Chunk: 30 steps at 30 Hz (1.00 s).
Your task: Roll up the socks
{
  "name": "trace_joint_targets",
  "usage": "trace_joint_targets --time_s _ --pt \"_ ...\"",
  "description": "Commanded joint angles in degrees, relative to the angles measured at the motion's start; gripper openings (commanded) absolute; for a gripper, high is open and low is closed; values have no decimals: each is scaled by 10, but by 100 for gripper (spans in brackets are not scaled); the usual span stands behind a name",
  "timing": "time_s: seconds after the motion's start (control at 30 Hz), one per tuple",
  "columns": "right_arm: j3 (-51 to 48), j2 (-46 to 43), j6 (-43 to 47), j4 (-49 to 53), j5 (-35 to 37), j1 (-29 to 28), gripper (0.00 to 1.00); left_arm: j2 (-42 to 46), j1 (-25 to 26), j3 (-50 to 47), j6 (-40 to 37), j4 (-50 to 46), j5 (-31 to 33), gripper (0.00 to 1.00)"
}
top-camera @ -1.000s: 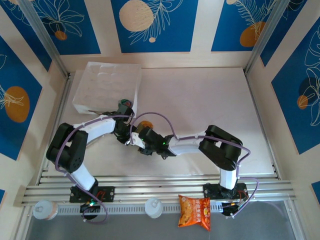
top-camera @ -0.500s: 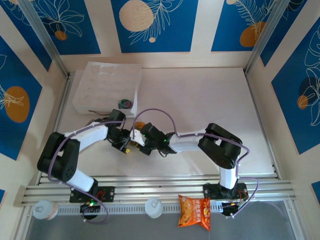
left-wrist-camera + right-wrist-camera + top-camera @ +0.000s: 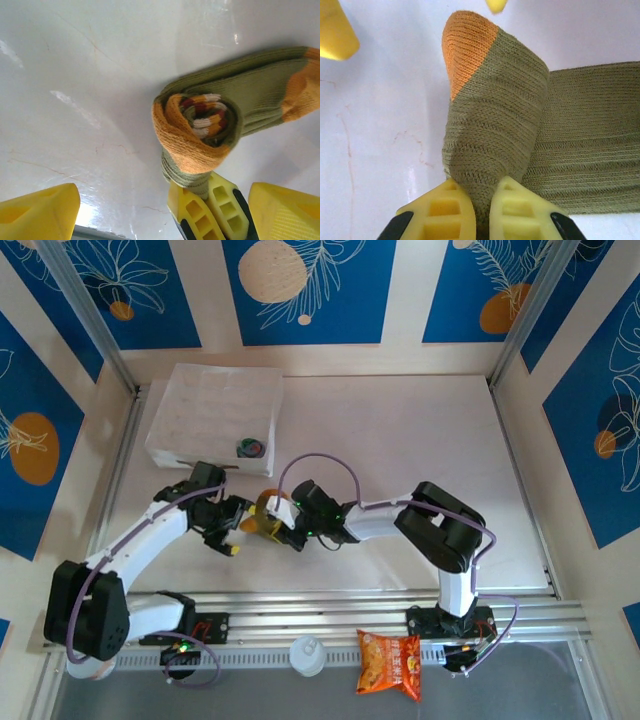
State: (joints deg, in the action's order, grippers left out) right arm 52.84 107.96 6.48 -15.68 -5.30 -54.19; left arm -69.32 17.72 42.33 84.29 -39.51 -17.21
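From above, the clear tray (image 3: 200, 390) sits at 10 o'clock on the table (image 3: 420, 430). Its little cells are bare except at the 5 o'clock corner, where a small dark bundle (image 3: 250, 448) with a touch of green seems to rest inside the wall; it is too small to make out further. Just at 5 o'clock of that corner the two arms meet over the olive sock (image 3: 264, 518), which lies on the table and not in any container. The left wrist view shows the sock (image 3: 200, 130) partly rolled: an orange band wraps the coil, striped bands show at its core, and the rest trails flat toward 2 o'clock. The right gripper (image 3: 279, 526) has hold of it. In its own camera the two yellow fingers (image 3: 477, 212) pinch tight on a raised fold of the sock (image 3: 495, 100), orange patch at 12 o'clock. The left gripper (image 3: 242, 536) is spread wide and holds nothing, its fingers (image 3: 162, 192) standing well apart either side of the roll. An orange packet (image 3: 390, 663) lies at 6 o'clock, beyond the rails.
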Motion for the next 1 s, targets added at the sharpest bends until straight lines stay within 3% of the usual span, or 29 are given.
trace_joint_targets --time_s 0.0,0.2,0.53,0.63,0.73,0.97 --pt "-23 54 -33 150 -74 9 0 20 -6 4 -25 -54 20 86" --pt "46 105 -63 239 -141 42 0 51 4 -35 -20 16 -1 74" --pt "155 165 -75 374 -176 63 0 -32 44 -53 -3 154 7 79" --pt "173 175 -88 390 -194 70 0 -57 52 -61 7 187 17 75" --pt "196 190 -102 411 -210 76 0 -82 55 -71 13 182 23 66" --pt "196 178 -102 401 -224 72 0 -132 58 -88 27 90 53 28"
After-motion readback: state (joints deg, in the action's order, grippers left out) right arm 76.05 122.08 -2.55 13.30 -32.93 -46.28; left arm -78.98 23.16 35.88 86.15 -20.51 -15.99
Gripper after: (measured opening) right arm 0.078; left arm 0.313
